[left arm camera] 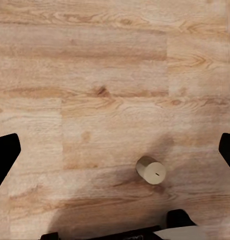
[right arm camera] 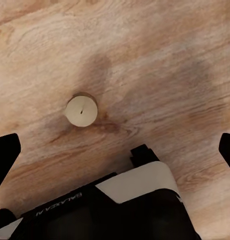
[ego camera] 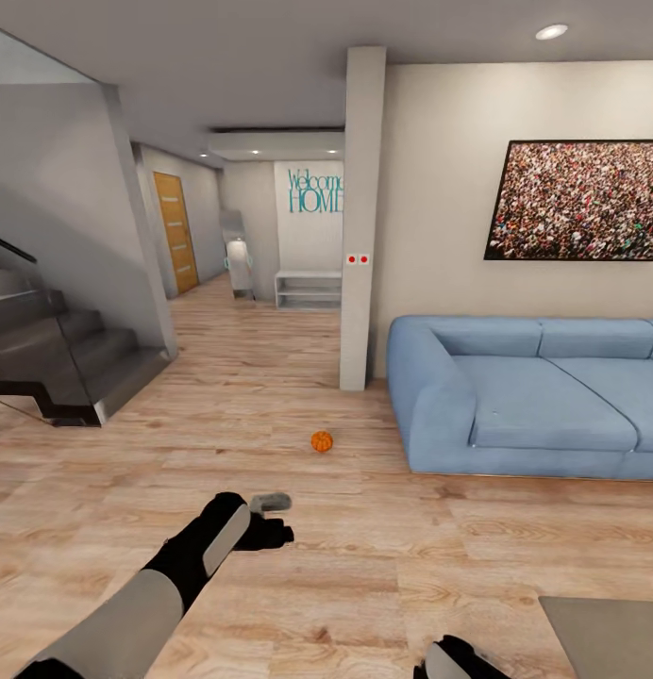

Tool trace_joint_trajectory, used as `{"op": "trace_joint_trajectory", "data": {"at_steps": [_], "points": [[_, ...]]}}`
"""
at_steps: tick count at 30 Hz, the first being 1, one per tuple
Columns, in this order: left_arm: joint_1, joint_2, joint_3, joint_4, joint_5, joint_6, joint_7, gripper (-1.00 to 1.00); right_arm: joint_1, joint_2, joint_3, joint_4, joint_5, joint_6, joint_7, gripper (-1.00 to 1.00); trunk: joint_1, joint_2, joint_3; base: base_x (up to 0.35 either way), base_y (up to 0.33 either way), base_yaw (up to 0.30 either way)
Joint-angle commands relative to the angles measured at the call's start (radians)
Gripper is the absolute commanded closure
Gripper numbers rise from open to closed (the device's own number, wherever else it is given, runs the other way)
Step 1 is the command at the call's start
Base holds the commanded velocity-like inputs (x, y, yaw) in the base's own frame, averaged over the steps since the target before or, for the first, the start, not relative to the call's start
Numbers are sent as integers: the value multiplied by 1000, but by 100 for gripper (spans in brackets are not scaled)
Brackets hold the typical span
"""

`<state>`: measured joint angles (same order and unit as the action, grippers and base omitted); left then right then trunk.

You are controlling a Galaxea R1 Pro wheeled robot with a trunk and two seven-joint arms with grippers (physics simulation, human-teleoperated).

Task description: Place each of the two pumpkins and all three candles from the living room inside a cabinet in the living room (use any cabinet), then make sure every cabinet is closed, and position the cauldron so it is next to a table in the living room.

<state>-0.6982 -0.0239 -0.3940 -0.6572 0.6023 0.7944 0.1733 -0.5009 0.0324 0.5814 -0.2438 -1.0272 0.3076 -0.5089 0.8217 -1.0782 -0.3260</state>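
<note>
One pumpkin, one candle

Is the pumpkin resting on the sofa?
No. In the head view the pumpkin sits on the wooden floor, left of the blue sofa.

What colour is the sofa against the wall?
Light blue; the sofa shows best in the head view.
</note>
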Motion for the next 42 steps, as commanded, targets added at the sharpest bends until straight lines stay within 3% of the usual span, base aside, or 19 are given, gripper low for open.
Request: {"op": "trace_joint_trajectory", "data": {"at_steps": [1, 6, 18, 26, 32, 42], "points": [[-3, 0, -3, -20, 11, 8, 16, -100, -1, -1, 9, -1, -3, 9, 10, -100, 0, -1, -1, 0, 0, 0], [-16, 1, -3, -76, 11, 20, 26, -100, -1, -3, 13, 1, -1, 12, 32, -100, 0, -1, -1, 0, 0, 0], [-24, 2, 22, -109, 10, 35, 28, -100, -1, -3, 15, -1, 0, 4, 38, -100, 46, -85, -39, 0, 0, 0], [-24, 2, 25, -112, 11, 84, 24, -100, -1, -1, 18, -5, 15, 0, 39, -100, 77, -141, -64, 0, 0, 0], [-24, 4, 26, -116, 11, 158, 13, -100, -1, 0, 20, -5, 20, -30, 40, -100, 100, -183, -83, 0, 0, 0], [-24, 4, 26, -140, 14, 197, 10, -100, -1, 11, 44, -10, 30, -45, 41, -100, 138, -253, -114, 0, 0, 0]]}}
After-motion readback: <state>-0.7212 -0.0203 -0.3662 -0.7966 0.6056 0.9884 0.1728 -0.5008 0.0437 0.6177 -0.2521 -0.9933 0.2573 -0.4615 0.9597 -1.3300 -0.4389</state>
